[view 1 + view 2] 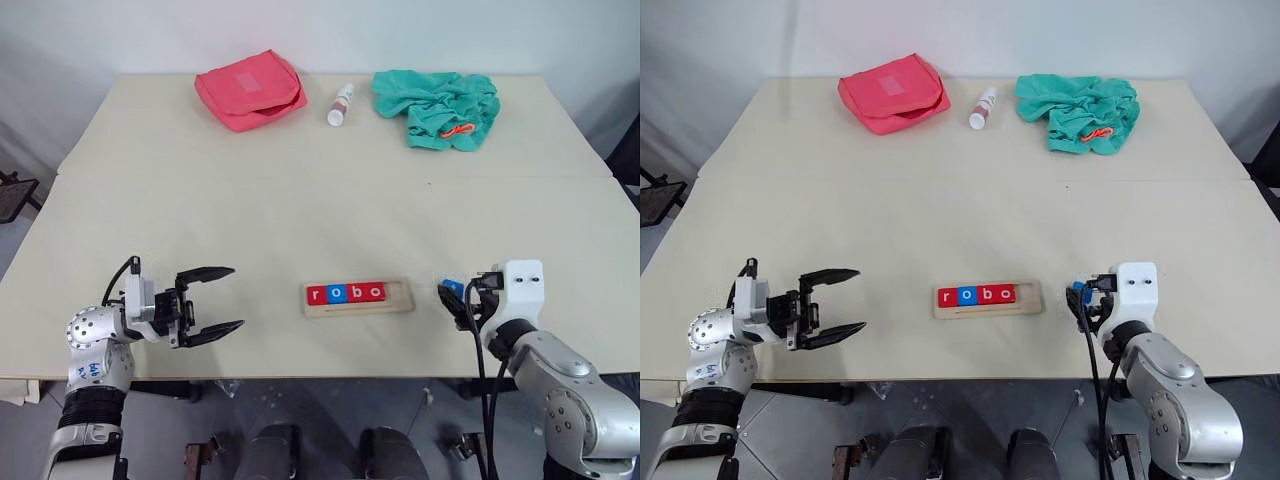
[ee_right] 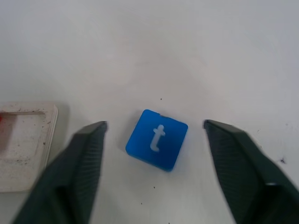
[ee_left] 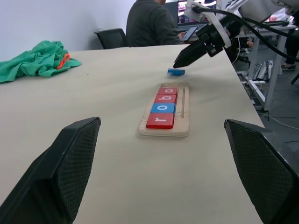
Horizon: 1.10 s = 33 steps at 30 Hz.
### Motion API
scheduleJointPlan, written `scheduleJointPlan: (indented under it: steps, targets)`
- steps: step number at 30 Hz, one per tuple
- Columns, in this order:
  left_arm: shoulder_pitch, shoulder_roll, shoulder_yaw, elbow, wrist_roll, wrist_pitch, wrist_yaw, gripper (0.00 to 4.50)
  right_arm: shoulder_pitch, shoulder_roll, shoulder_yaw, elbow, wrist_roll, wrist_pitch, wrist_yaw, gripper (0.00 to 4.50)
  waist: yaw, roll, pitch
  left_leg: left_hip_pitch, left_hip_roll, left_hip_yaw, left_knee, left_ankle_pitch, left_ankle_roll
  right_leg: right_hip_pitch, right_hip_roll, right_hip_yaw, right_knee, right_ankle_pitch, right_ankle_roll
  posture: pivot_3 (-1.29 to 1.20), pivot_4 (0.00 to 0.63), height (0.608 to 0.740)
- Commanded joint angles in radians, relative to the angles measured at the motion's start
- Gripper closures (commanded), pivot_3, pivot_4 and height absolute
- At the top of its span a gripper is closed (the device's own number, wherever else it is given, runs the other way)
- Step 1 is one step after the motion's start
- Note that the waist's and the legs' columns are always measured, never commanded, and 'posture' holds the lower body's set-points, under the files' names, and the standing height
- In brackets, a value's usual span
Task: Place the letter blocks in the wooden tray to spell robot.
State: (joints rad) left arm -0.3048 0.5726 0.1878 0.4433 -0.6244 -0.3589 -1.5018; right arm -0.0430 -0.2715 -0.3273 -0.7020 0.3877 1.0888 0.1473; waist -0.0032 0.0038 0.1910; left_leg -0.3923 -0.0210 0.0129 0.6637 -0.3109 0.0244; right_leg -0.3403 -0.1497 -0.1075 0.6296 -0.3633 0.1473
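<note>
Right now the right gripper (image 2: 152, 135) has jaws wide apart, holding nothing; the blue t block (image 2: 157, 139) lies flat on the table (image 1: 300, 200) between the fingers, touching neither, its t slightly tilted. Left gripper (image 1: 215, 303), lower left of frame, jaws also wide, empty. Wooden tray (image 1: 358, 297), centre-bottom, long axis left-right; four blocks r-o-b-o (image 1: 346, 292) sit in it, right-end slot bare. T block just right of tray, prob. not touching it.

Red pouch (image 1: 251, 89), small bottle (image 1: 341, 104), green cloth (image 1: 437, 107).
</note>
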Motion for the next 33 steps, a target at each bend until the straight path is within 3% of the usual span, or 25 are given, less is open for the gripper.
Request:
scheduleJointPlan:
  steps: [1,4,7,13,16,25,33]
  targets:
    - [0.000,0.016,0.022,-0.036,-0.034,0.010,-0.092,0.00,0.014,-0.004,-0.008,-0.021,0.013,-0.044,0.013,0.01,0.000,0.000,0.000,0.000,0.000,0.000,0.000,0.000,0.000,0.000,0.000,0.000,0.000,0.000,0.000,0.00,0.150,0.740]
    - [0.002,0.016,0.022,-0.040,-0.039,0.015,-0.093,0.00,0.037,-0.049,0.010,-0.030,0.017,-0.076,0.066,0.01,0.000,0.000,0.000,0.000,0.000,0.000,0.000,0.000,0.000,0.000,0.000,0.000,0.000,0.000,0.000,0.00,0.150,0.740]
    - [0.001,0.013,0.022,-0.045,-0.047,0.021,-0.096,0.00,0.054,-0.165,0.023,-0.016,0.030,-0.122,0.183,0.01,0.001,0.000,0.000,0.000,0.000,0.001,0.000,0.000,0.000,0.000,0.000,0.000,0.000,0.000,0.000,0.00,0.150,0.740]
    - [0.003,0.029,0.014,-0.058,-0.042,0.038,-0.109,0.00,-0.037,-0.598,0.105,0.221,-0.010,-0.372,0.622,0.01,0.001,-0.001,0.000,0.001,0.000,0.004,0.000,0.000,0.001,0.001,0.000,0.001,-0.003,0.000,0.000,0.00,0.150,0.740]
    - [0.004,0.034,0.010,-0.072,-0.039,0.042,-0.102,0.00,-0.131,-0.714,0.210,0.362,-0.047,-0.496,0.784,0.01,-0.001,-0.001,0.000,0.002,0.002,0.004,0.000,0.000,0.001,0.002,0.000,0.000,-0.003,0.000,0.000,0.00,0.150,0.740]
    - [0.069,0.059,-0.003,-0.136,-0.001,0.040,-0.067,0.00,-0.432,-0.740,0.483,0.757,-0.231,-0.738,1.038,0.01,-0.002,-0.001,0.000,0.001,0.001,0.005,0.001,0.000,0.001,0.002,-0.001,0.000,-0.003,0.000,0.000,0.00,0.150,0.740]
    - [0.092,0.067,0.003,-0.162,0.008,0.031,-0.044,0.00,-0.524,-0.702,0.548,0.897,-0.310,-0.802,1.091,0.01,0.001,-0.001,0.000,0.000,0.001,0.003,0.002,0.000,0.001,0.002,-0.001,-0.002,-0.003,0.000,0.000,0.00,0.150,0.740]
